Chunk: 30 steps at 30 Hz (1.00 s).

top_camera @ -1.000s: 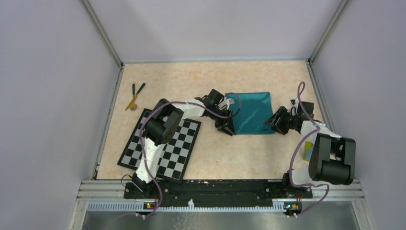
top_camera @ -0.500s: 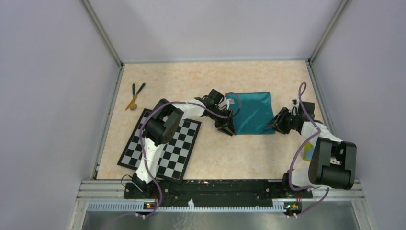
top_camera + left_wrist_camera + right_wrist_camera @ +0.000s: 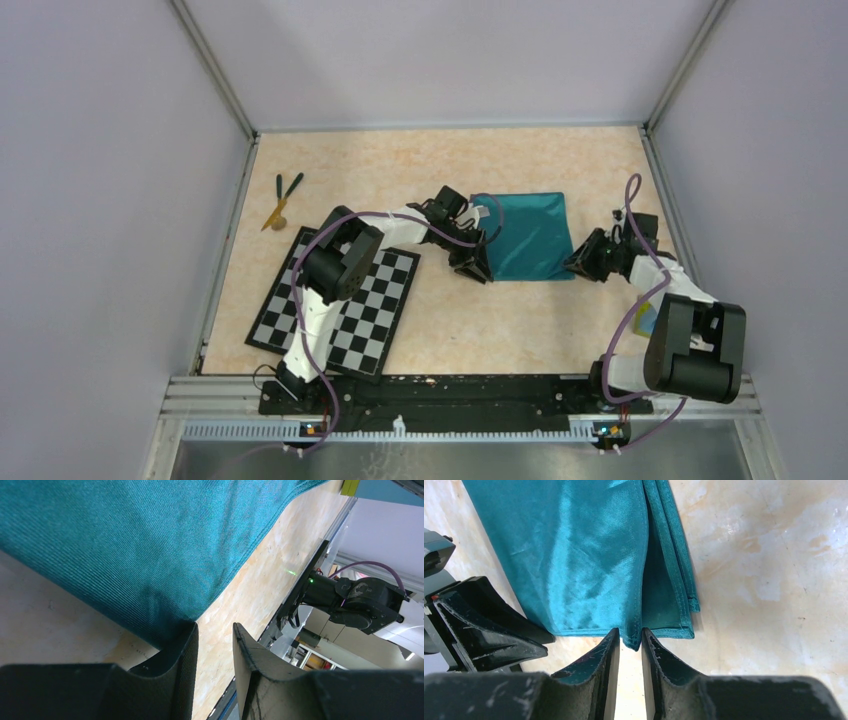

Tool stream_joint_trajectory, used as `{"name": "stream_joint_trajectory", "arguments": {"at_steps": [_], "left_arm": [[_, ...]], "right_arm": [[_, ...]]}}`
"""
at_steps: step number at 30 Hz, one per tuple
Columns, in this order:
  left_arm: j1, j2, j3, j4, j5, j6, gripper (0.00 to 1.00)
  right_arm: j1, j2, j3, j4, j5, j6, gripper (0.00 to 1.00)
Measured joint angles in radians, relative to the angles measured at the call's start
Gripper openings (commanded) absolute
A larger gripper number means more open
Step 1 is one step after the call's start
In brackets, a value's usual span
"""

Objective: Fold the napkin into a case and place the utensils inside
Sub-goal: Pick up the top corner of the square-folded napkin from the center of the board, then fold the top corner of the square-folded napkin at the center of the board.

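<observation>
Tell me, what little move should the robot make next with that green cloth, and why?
Probably close the right fingers fully on the napkin. Its near corner sits in the narrow gap between them, apparently not yet pinched, while the left fingers stand only partly open at the other near corner. The utensils lie untouched far to the left.
</observation>
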Motion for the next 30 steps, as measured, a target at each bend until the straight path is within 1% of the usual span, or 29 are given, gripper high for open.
{"name": "stream_joint_trajectory", "arguments": {"at_steps": [8, 10, 13, 14, 15, 16, 23, 24, 27, 30], "left_arm": [[0.0, 0.0, 0.0, 0.0, 0.0, 0.0, 0.37], [0.0, 0.0, 0.0, 0.0, 0.0, 0.0, 0.37], [0.0, 0.0, 0.0, 0.0, 0.0, 0.0, 0.37], [0.0, 0.0, 0.0, 0.0, 0.0, 0.0, 0.37], [0.0, 0.0, 0.0, 0.0, 0.0, 0.0, 0.37], [0.0, 0.0, 0.0, 0.0, 0.0, 0.001, 0.38], [0.0, -0.001, 0.013, -0.003, 0.008, 0.012, 0.54], [0.003, -0.004, 0.014, -0.003, 0.01, 0.011, 0.55], [0.013, -0.021, 0.01, 0.003, 0.012, 0.011, 0.52], [0.051, -0.053, -0.01, 0.025, 0.017, -0.001, 0.49]], "right_arm": [[0.0, -0.036, 0.0, -0.037, 0.022, -0.017, 0.14], [0.0, -0.037, 0.0, -0.039, 0.023, -0.017, 0.1], [0.0, -0.035, 0.0, -0.035, 0.023, -0.016, 0.09], [0.0, -0.033, 0.0, -0.033, 0.022, -0.016, 0.06], [0.0, -0.03, 0.0, -0.03, 0.021, -0.016, 0.01], [0.0, -0.025, 0.0, -0.024, 0.02, -0.016, 0.0], [0.0, 0.017, 0.002, -0.005, -0.002, -0.026, 0.0], [0.003, 0.024, 0.002, 0.001, -0.01, -0.029, 0.0], [0.027, 0.039, 0.01, 0.019, -0.028, -0.031, 0.0], [0.088, 0.082, 0.058, 0.04, -0.034, -0.029, 0.0]]}}
